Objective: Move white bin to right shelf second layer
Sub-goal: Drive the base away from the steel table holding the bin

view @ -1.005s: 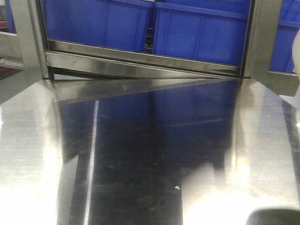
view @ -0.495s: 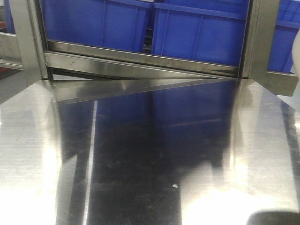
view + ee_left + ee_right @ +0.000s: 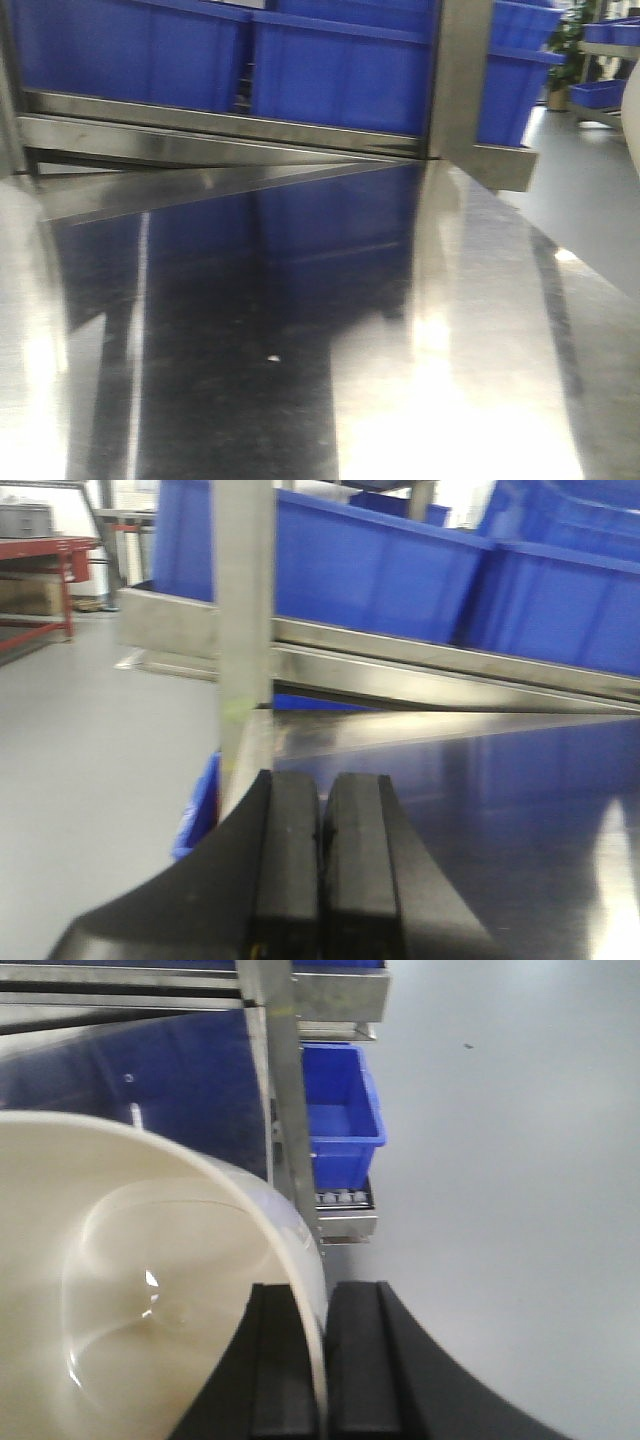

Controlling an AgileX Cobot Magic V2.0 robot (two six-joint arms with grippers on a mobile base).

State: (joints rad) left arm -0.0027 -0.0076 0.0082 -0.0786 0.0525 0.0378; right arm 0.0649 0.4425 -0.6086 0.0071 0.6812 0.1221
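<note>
The white bin (image 3: 130, 1290) is held at its rim by the right gripper (image 3: 322, 1360). Its thin wall is pinched between the two black fingers (image 3: 362, 1360), one on each side. The glossy cream inside of the bin is turned toward the wrist camera. Behind the bin the steel table (image 3: 170, 1070) is seen, and to the right the grey floor (image 3: 500, 1210). Whether the bin rests on the table or is lifted off it cannot be told. In the front view only a white sliver of the bin is caught at the far right edge, beside the table's right end.

The left gripper (image 3: 320, 870) is closed with nothing in it, its two black pads (image 3: 285, 870) pressed flat against each other. It is placed at the left edge of the table, just in front of a steel post (image 3: 245, 630) of the rack.

A steel rail (image 3: 200, 135) is run along the back of the table, and blue crates (image 3: 340, 70) are lined up on the rack tier above it. At the rack's right end a smaller blue crate (image 3: 342, 1110) is set on a low tier. A row of small white rollers (image 3: 342, 1198) is shown just below its near end. Which layer that tier is cannot be told. A red bench (image 3: 40, 570) is seen well off to the left, and a small white speck (image 3: 273, 357) is seen on the table.
</note>
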